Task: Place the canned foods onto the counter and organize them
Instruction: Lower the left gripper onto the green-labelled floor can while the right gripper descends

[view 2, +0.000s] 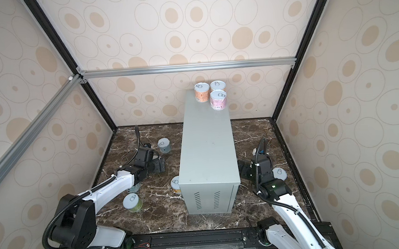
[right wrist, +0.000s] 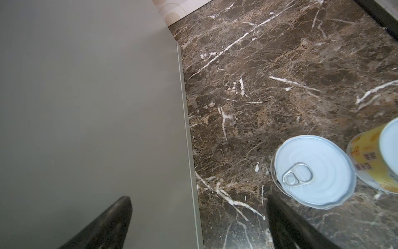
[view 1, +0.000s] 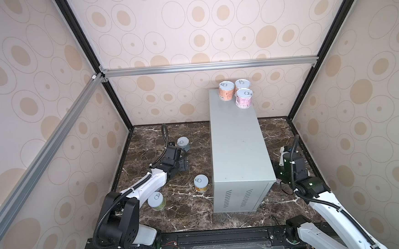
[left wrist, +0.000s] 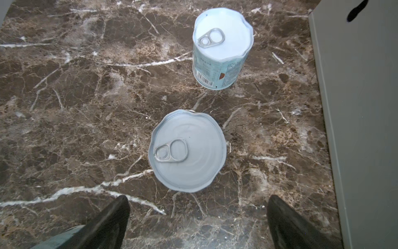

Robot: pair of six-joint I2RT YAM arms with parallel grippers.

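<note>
At the far end of the grey metal box [view 1: 237, 139], three cans [view 1: 244, 96] stood together. The left gripper [left wrist: 199, 200] had its fingers spread wide and empty, a can [left wrist: 187, 151] on the marble tabletop [left wrist: 75, 107] just ahead; the right gripper [right wrist: 198, 198] gaped empty beside the box.

pale blue can [left wrist: 217, 71]: we see a barcode and rows of fine print on its label, all too small for us to read.
yellow can [right wrist: 366, 163]: dark printed characters on the label, too blurred for us to read.
pink can [view 1: 244, 101]: a barcode strip low on the label, with no digits we can make out.
orange can [view 1: 226, 93]: small print we cannot read.
</note>
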